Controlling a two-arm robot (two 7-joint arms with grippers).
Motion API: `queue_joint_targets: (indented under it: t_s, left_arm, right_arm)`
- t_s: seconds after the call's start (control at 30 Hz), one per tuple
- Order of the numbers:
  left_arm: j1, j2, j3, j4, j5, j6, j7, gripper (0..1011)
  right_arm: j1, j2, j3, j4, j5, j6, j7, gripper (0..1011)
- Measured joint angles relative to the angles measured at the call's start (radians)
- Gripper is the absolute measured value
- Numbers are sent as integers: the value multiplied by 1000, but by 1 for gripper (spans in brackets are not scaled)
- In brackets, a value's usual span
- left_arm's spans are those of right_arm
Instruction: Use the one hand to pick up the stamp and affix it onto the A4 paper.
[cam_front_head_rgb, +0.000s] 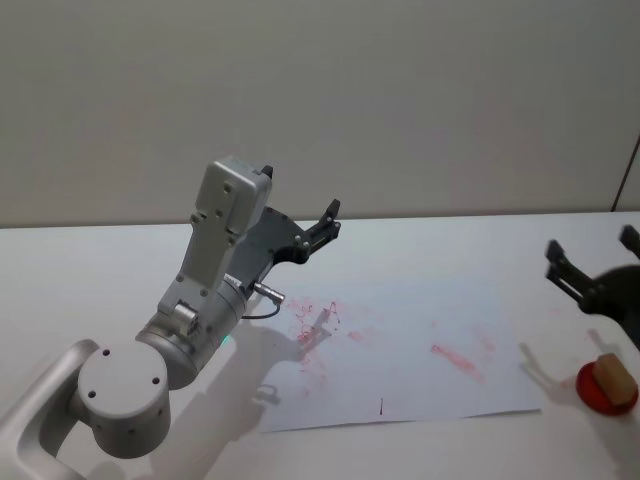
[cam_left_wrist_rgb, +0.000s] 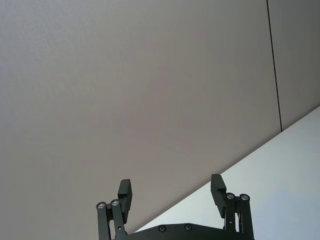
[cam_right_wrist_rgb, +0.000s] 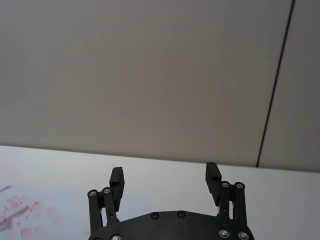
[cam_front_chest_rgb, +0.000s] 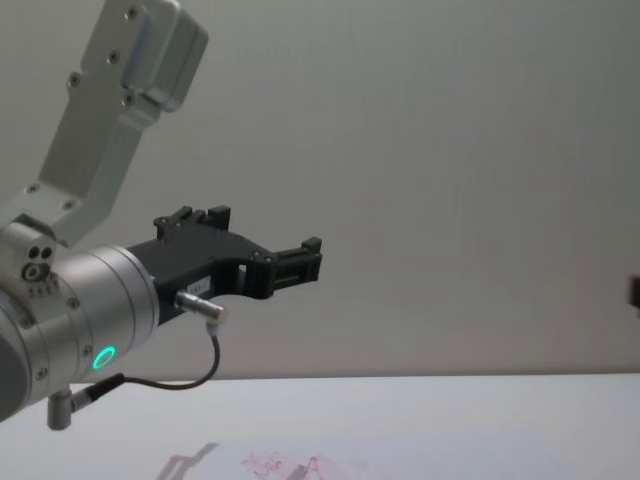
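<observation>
The stamp (cam_front_head_rgb: 615, 377), a small tan block, rests on a round red pad (cam_front_head_rgb: 592, 393) at the table's right edge. Just behind and above it hovers the hand, my right gripper (cam_front_head_rgb: 592, 246), open and holding nothing; the right wrist view shows its gripper (cam_right_wrist_rgb: 165, 174) with fingers wide apart. The A4 paper (cam_front_head_rgb: 400, 350) lies flat in the middle of the table, smeared with faint red marks (cam_right_wrist_rgb: 22, 215). My left gripper (cam_front_head_rgb: 325, 222) is raised over the paper's far left corner, open and empty, as the left wrist view (cam_left_wrist_rgb: 171, 186) confirms.
The left arm's big silver cylinder (cam_front_head_rgb: 190, 330) with a green light (cam_front_chest_rgb: 103, 357) fills the front left, its shadow falling across the paper's left edge. A plain grey wall stands behind the white table (cam_front_head_rgb: 100, 260).
</observation>
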Motion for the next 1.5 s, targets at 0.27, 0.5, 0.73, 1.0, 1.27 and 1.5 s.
queue_joint_targets:
  t_s: [0.27, 0.5, 0.73, 1.0, 1.27, 1.5]
  left_arm:
    - [0, 0, 0, 0, 0, 0, 0, 1001]
    - [0, 0, 0, 0, 0, 0, 0, 1001]
    - [0, 0, 0, 0, 0, 0, 0, 1001]
    - [0, 0, 0, 0, 0, 0, 0, 1001]
    - [0, 0, 0, 0, 0, 0, 0, 1001]
    - [0, 0, 0, 0, 0, 0, 0, 1001]
  right_arm:
    - [-84, 65, 47, -15, 68, 7, -23, 1001]
    - [-120, 111, 75, -9, 103, 40, 3, 1001]
    - [-129, 141, 88, 8, 116, 83, 60, 1001]
    - [-133, 166, 94, 28, 114, 133, 119, 1001]
    - [-151, 179, 95, 35, 104, 163, 146, 1001]
    - [-160, 180, 92, 38, 89, 175, 163, 1001]
